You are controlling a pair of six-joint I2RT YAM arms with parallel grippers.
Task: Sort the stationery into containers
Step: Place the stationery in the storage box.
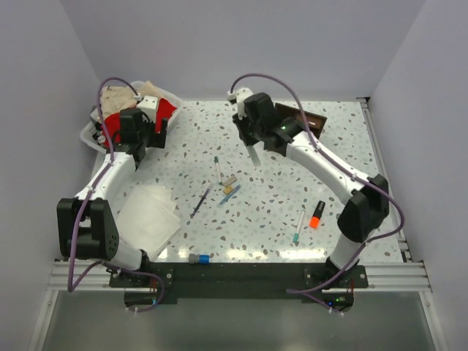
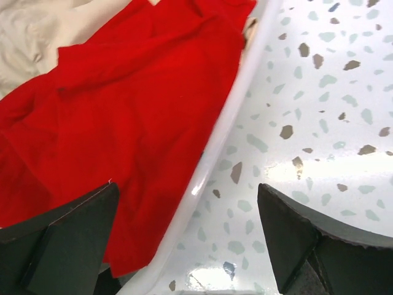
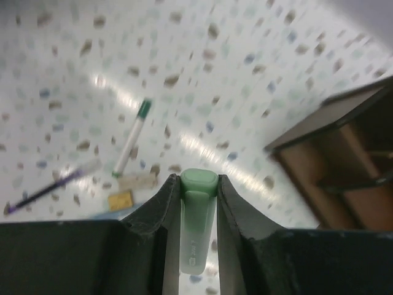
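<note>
**A:** Any idea how far along with the sorting here?

**B:** Barely started, by the look of it. Going left to right: found the left end effector at 10 o'clock, spread wide, gripping nothing, hanging over the rim of the white basket with the red cloth in it. Not part of the job. Same for the folded white cloth at 8.

**A:** And the loose stuff?

**B:** Plenty lying around on the counter. Grey-blue stub down at 6, near the edge. Around the middle, a dark pen, a white pen with a green cap, two tan erasers and a little blue piece just beside them. Then toward 4 o'clock a second white pen and the orange highlighter, near each other but apart.

**A:** And over on the right?

**B:** Got the right end effector clamped on a pale green marker, lifted clear of the counter around 12, with the brown organizer off at 1 o'clock. Can't spot anything in the compartments on show, though a good part sits out of sight. So calling it one piece in hand, nothing visibly filed, everything else to go.
</note>
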